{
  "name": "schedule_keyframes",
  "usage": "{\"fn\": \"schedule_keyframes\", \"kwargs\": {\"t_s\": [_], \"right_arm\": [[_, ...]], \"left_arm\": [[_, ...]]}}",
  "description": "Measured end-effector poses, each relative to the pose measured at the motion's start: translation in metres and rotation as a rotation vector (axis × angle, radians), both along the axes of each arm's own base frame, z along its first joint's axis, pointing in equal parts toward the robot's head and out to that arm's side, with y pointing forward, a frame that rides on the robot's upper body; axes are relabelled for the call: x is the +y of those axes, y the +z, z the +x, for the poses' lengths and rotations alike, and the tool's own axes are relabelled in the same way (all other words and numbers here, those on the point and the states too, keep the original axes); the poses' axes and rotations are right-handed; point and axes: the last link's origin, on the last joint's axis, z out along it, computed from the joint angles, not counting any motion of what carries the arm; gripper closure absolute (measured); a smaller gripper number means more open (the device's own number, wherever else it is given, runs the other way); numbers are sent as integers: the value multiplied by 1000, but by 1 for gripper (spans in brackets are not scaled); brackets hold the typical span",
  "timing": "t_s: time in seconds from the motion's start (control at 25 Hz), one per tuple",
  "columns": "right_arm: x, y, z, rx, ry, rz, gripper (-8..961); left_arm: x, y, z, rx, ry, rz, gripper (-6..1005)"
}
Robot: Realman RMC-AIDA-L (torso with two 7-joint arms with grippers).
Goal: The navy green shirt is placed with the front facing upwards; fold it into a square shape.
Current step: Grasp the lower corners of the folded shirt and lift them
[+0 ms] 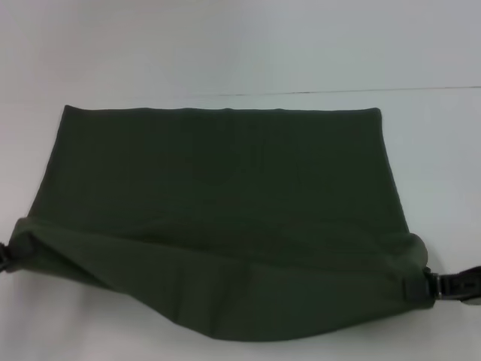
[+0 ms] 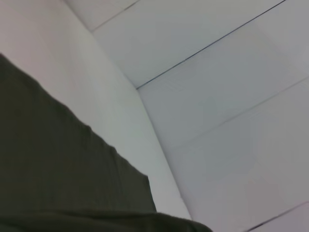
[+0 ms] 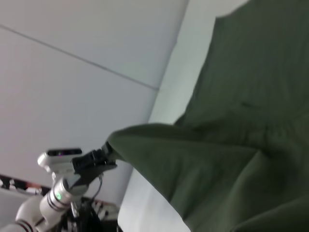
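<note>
The navy green shirt point(image 1: 225, 188) lies as a wide dark olive rectangle on the white table point(image 1: 443, 188), with no lettering showing. Its near edge is raised and sags in the middle, held up at both ends. At the left end, my left gripper point(image 1: 6, 257) is shut on the corner. The right wrist view shows the same left gripper point(image 3: 107, 151) from afar, pinching the lifted cloth point(image 3: 231, 159). My right gripper point(image 1: 430, 286) is shut on the right corner. In the left wrist view only the shirt point(image 2: 53, 169), the table and the pale panels beyond it show.
White table runs all around the shirt, and a thin dark seam point(image 1: 338, 92) crosses it behind the far edge. In the right wrist view the left arm point(image 3: 58, 193) stands beyond the table edge over dark clutter on the floor.
</note>
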Motion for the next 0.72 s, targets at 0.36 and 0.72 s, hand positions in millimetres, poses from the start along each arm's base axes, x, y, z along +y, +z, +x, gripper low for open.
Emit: {"fn": "schedule_keyframes", "kwargs": {"t_s": [0.36, 0.72], "right_arm": [[-4, 2, -2, -13, 34, -66, 904], [-9, 0, -3, -37, 69, -143, 903]], "left_arm": [[-15, 2, -5, -11, 23, -45, 968], [-32, 4, -8, -23, 43, -112, 968]]}}
